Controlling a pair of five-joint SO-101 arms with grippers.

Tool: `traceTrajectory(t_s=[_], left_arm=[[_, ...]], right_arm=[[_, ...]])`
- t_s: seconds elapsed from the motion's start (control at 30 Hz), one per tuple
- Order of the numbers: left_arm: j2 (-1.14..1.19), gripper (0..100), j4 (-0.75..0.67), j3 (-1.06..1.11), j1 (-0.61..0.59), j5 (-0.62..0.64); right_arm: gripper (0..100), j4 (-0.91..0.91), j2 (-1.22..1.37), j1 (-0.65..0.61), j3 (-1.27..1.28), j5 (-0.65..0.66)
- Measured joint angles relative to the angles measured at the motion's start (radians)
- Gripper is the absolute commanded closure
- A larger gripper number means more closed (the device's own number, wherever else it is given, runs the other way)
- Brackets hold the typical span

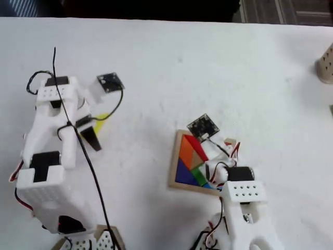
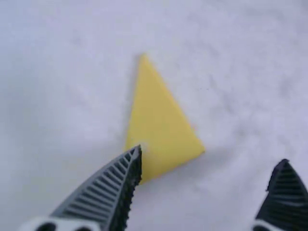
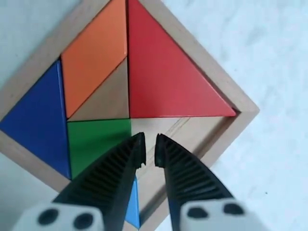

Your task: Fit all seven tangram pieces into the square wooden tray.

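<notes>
Left gripper (image 2: 210, 156), nearest the lens: the jaws stood wide apart and held nothing. One ribbed finger (image 2: 120, 183) sat at the edge of the yellow triangle (image 2: 159, 125), which lay flat on the table (image 2: 57, 57), well apart from the tray (image 3: 246, 111).

Right gripper (image 3: 149, 144): closed to a thin slit and empty, it hung over the tray's one bare gap (image 3: 192, 132).

Risks, as judged: the thin, flat yellow triangle could skid out from closing jaws. If it arrived turned, it could jam on the tray's rim. The right gripper, parked over the gap, could block it.

Counts:
- Grippers: two.
- Trays: one.
- Pieces in the tray: apparently six, namely red (image 3: 168, 72), orange (image 3: 94, 57), tan (image 3: 108, 98), green (image 3: 94, 142), dark blue (image 3: 36, 120) and a half-hidden light blue (image 3: 134, 204).
- Pieces outside the tray: one.
</notes>
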Motion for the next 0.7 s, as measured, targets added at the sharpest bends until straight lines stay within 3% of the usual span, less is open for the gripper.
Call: traceTrajectory(t_s=[0.17, 0.7], left_arm=[[0.000, 67, -0.057, 0.000, 0.000, -0.018], [-0.002, 67, -0.216, 0.132, 0.000, -0.025]], right_arm=[[95.0, 0.000, 0.000, -0.002, 0.000, 0.000], [95.2, 0.000, 0.000, 0.000, 0.000, 0.000]])
